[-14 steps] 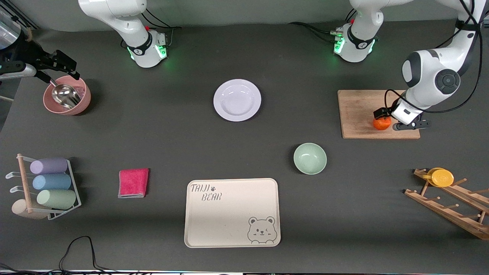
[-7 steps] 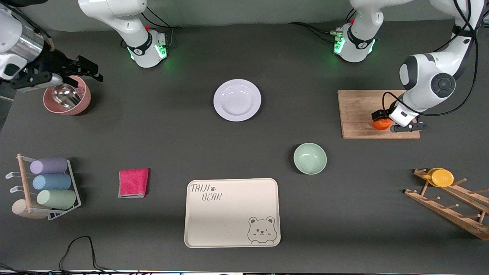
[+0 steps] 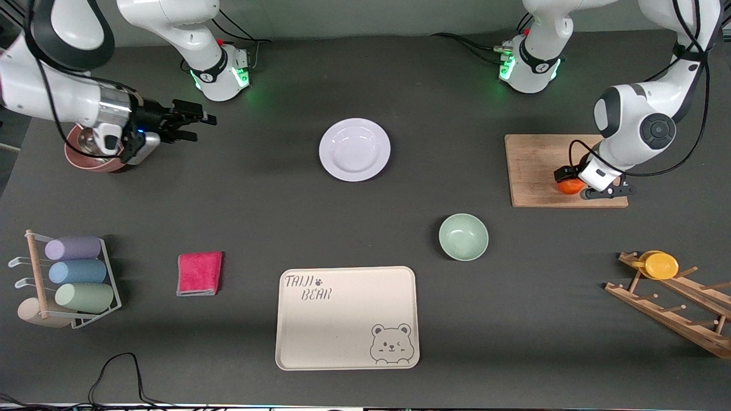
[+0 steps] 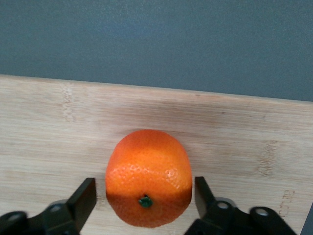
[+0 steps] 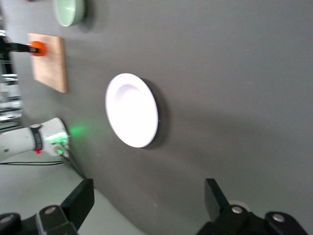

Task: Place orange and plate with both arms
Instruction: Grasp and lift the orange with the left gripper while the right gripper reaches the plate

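The orange sits on a wooden cutting board at the left arm's end of the table. My left gripper is down at the board and open, with one finger on each side of the orange and a small gap at both sides. In the left wrist view the orange fills the space between the fingers of the left gripper. The white plate lies empty mid-table, toward the robots' bases. My right gripper is open and empty in the air, between a pink bowl and the plate. The right wrist view shows the plate past the right gripper.
A pink bowl with a metal scoop lies under the right arm. A green bowl, a cream bear tray and a pink cloth are nearer the front camera. A cup rack and a wooden rack with a yellow cup stand at the table's ends.
My right gripper has swung from over the pink bowl toward the plate. My left gripper has settled a little closer round the orange, which has not moved.
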